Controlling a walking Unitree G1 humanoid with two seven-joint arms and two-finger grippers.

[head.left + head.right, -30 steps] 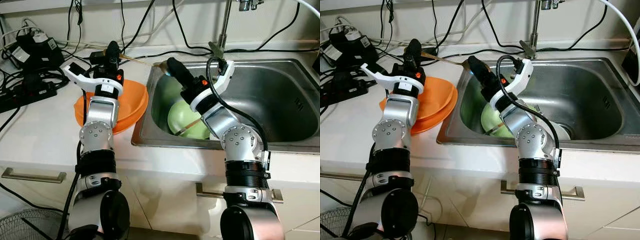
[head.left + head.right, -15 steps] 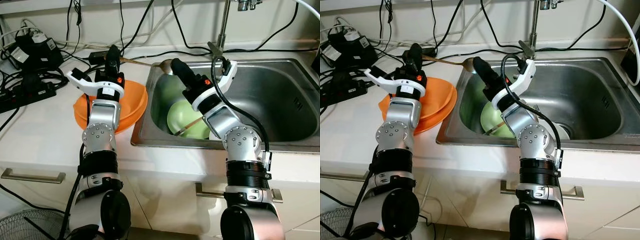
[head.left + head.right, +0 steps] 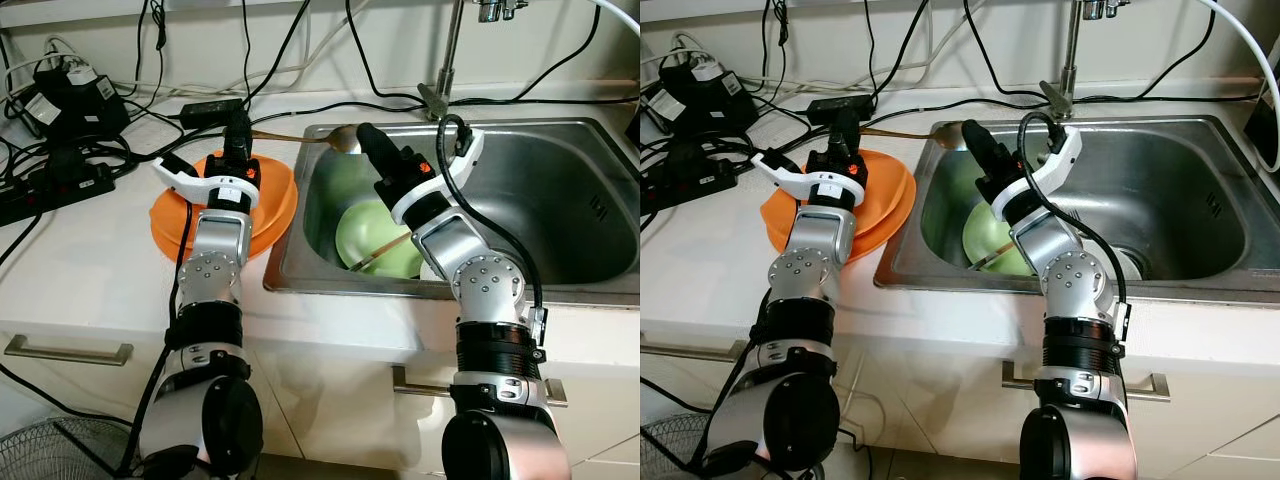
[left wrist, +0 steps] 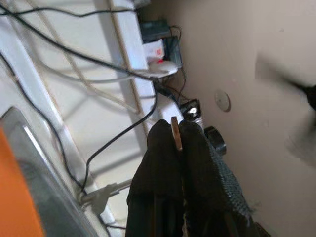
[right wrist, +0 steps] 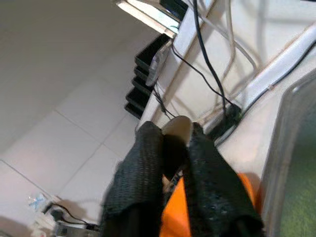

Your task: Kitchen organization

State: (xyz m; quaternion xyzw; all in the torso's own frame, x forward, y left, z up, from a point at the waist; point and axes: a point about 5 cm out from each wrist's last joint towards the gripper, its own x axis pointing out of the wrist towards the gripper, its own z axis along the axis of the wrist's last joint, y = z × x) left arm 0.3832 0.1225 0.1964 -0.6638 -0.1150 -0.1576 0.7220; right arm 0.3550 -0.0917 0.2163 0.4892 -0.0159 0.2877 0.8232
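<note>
A slim golden-brown spoon (image 3: 295,137) hangs level over the counter's back edge, between the orange plates and the sink. My left gripper (image 3: 238,120) is shut on its handle end, above the stack of orange plates (image 3: 168,215). The left wrist view shows the thin handle (image 4: 174,133) pinched between the black fingers. My right gripper (image 3: 363,133) is shut on the spoon's bowl at the sink's back left corner; the right wrist view shows the pale bowl (image 5: 177,128) between its fingers. A green bowl (image 3: 378,232) lies in the sink below the right arm.
The steel sink (image 3: 560,190) takes up the right side, with a faucet (image 3: 448,55) behind it. A thin wooden stick (image 3: 378,254) lies across the green bowl. Power strips, adapters (image 3: 70,100) and black cables crowd the counter's back left. White counter lies in front of the plates.
Both arms have shifted to the right with the spoon between them. The left gripper now stands over the plates' back edge, and the right gripper has moved further along the sink's rim.
</note>
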